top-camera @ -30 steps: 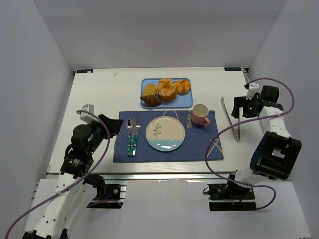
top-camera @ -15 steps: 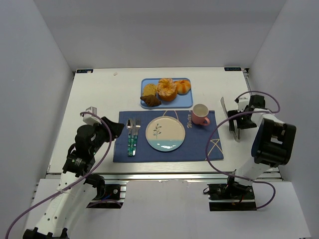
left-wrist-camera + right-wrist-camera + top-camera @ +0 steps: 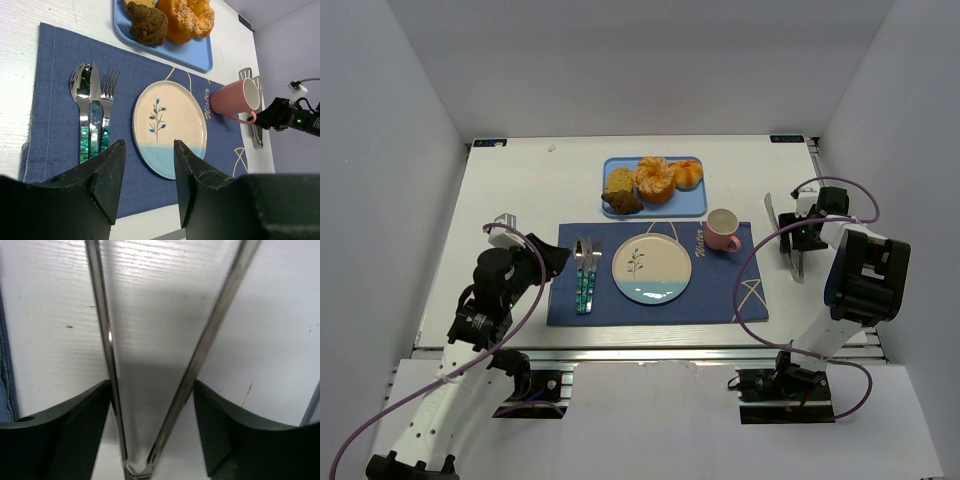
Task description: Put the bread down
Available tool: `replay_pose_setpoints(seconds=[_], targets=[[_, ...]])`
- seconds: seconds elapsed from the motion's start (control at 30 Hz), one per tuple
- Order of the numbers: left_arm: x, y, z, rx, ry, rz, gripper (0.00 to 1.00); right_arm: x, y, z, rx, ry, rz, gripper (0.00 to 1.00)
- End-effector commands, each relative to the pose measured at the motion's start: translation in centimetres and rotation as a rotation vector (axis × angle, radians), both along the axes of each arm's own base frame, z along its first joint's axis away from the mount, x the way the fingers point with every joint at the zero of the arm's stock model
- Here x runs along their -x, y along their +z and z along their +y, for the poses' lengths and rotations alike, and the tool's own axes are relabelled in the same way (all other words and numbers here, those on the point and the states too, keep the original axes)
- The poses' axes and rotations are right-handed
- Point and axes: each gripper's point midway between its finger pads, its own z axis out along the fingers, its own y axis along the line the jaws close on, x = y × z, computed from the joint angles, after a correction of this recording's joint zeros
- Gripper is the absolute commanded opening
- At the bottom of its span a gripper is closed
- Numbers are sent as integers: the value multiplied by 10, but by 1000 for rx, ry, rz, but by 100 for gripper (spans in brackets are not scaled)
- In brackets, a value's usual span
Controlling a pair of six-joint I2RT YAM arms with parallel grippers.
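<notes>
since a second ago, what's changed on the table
The right arm folded in and brought the right pincer down over the tongs, whose two metal arms now lie between its jaws. The jaws stand open, with no grip yet. The left pincer barely shifted and holds nothing. The bread, tray, plate, cup and cutlery stayed put.

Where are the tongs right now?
In the top view the tongs lie on the bare table on the right side, just right of the placemat and pink cup, with the right end effector straddling them.
</notes>
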Motion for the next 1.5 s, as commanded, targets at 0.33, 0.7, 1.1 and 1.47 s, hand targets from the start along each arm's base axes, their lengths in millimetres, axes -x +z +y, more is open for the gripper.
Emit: replay_pose_setpoints(seconds=[0.33,0.7,1.1,1.47], targets=[[0,10,1,9,11,-15,53,-20,44,15,-53,63,-168,0],[-1,13,-1,27,5,-20,53,-81,177,95,-366,199,-379,13],[2,19,3,25,26,-16,54,-117,207,160,-410,407,-417,44],[0,18,2,27,24,-7,54,-110,193,191,-85,651,-389,47]])
